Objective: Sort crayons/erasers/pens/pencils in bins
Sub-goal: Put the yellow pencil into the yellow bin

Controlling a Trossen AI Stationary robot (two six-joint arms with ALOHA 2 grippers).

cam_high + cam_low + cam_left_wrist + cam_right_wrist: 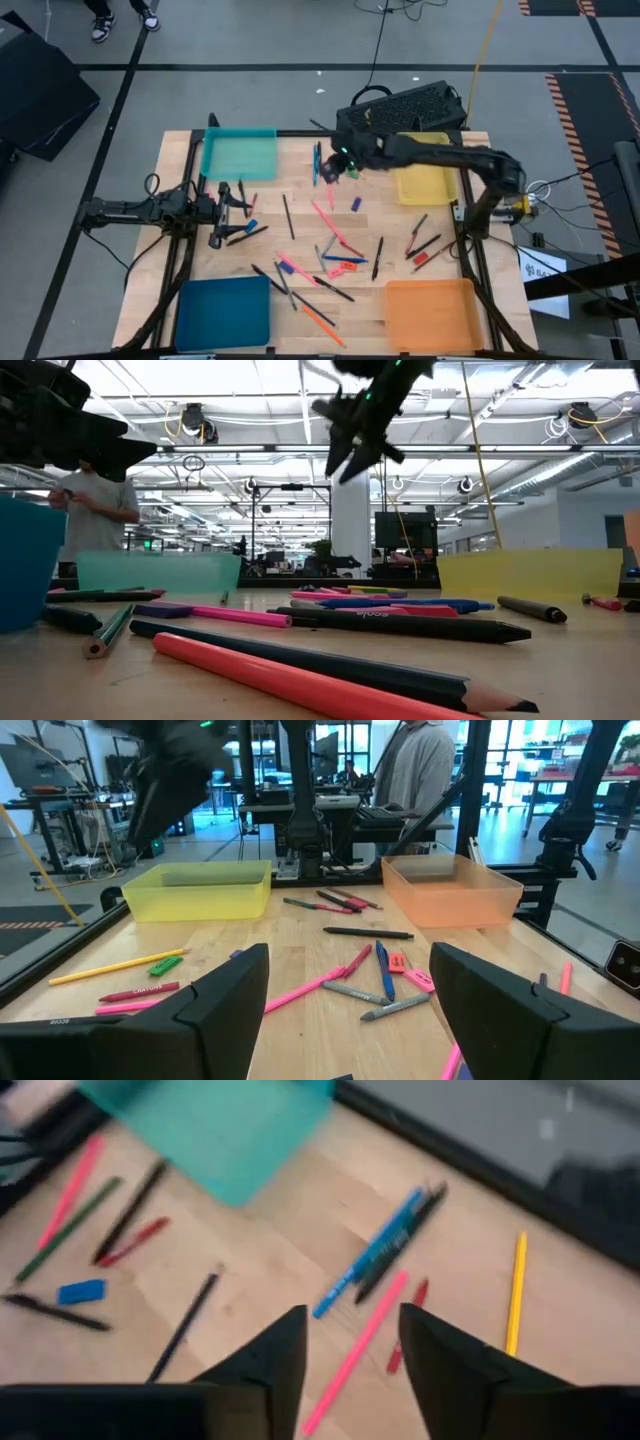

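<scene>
Pens, pencils, crayons and erasers lie scattered over the middle of the wooden table point(300, 200). At its corners stand a teal bin point(240, 155), a yellow bin point(425, 182), a blue bin point(222, 310) and an orange bin point(430, 315). My right gripper point(352, 1342) hangs open and holds nothing above the far middle point(335, 165), high in the low view point(355, 435). Below it lie a pink pencil point(355, 1345), a blue pen point(375, 1255) and a black pen point(405, 1240). My left gripper point(350, 990) stands open and raised at the table's left point(238, 212), with nothing between its fingers.
A yellow pencil point(515, 1290) lies near the far edge. Close to the left gripper lie a blue eraser point(80, 1292) and dark pens. A black perforated box point(410, 105) sits behind the table's far edge. A person point(95, 505) stands beyond the table.
</scene>
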